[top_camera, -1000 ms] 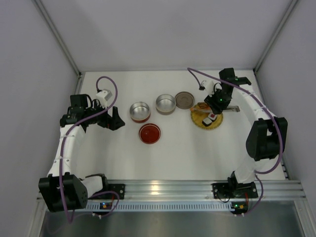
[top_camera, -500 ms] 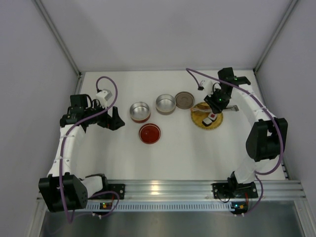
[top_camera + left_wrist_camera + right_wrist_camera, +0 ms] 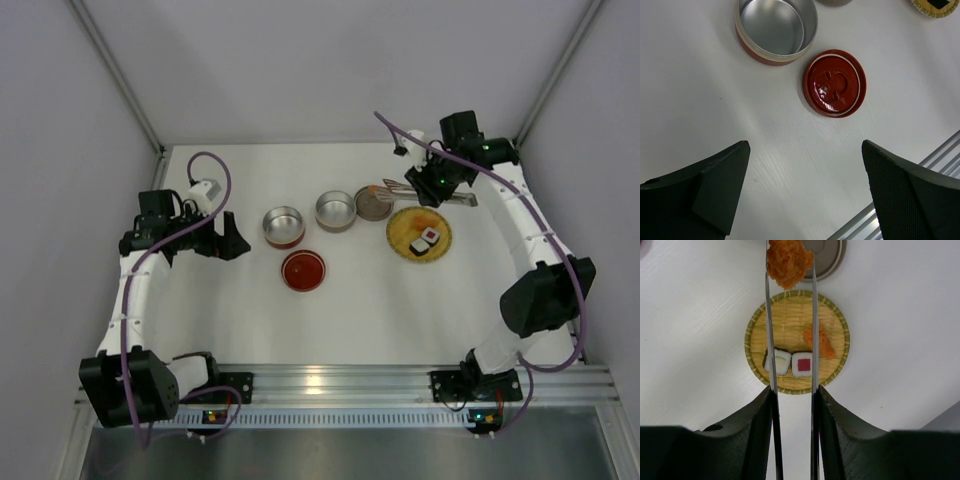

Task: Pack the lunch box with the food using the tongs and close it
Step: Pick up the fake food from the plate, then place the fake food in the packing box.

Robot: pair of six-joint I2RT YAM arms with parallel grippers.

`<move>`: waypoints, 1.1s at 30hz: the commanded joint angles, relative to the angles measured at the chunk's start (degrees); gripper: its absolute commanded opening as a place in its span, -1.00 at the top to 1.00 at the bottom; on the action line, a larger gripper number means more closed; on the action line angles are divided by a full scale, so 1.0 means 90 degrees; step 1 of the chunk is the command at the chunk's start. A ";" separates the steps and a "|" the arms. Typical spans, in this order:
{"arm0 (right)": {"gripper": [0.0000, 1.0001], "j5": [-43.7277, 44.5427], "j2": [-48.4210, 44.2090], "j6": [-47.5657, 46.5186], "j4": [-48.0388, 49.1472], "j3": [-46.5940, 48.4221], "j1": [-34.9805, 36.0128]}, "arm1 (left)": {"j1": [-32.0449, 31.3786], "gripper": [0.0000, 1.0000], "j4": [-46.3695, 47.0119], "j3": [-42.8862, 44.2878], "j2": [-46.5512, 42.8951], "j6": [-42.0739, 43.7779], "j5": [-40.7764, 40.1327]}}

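Observation:
My right gripper (image 3: 794,390) is shut on the slim silver tongs (image 3: 814,305), one arm against each finger. The tong tips pinch an orange chunk of food (image 3: 789,262) in the air, above the edge of a grey lid (image 3: 826,255). Below lies the woven plate (image 3: 790,320) with two white rolls (image 3: 777,361) (image 3: 802,364) and another orange piece (image 3: 819,341). From above, my right gripper (image 3: 432,183) hovers behind the plate (image 3: 403,226). Two open round lunch box tins (image 3: 284,226) (image 3: 335,210) stand mid-table. My left gripper (image 3: 232,240) is open and holds nothing.
A red lid (image 3: 834,82) lies flat in front of the red-sided tin (image 3: 776,30). The grey lid (image 3: 374,202) lies between the second tin and the plate. White walls close in the table on three sides, and an aluminium rail (image 3: 330,380) runs along the near edge.
My right gripper has lifted off the plate and moved back and left, carrying an orange chunk in the tongs toward the grey lid. The left arm has barely shifted.

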 commanded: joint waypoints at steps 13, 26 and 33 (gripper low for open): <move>0.95 0.0350 0.1511 0.1268 0.0814 0.1543 0.1588 | 0.0169 -0.97 0.0301 0.0258 0.0206 -0.0255 0.0166; 0.89 0.0175 0.2049 0.1434 0.1048 0.1465 0.1705 | 0.0169 -0.97 0.0350 0.0131 0.0216 -0.0187 0.0176; 0.81 0.0126 0.2244 0.1512 0.1049 0.1485 0.1832 | 0.0169 -0.97 0.0341 0.0121 0.0216 -0.0158 0.0156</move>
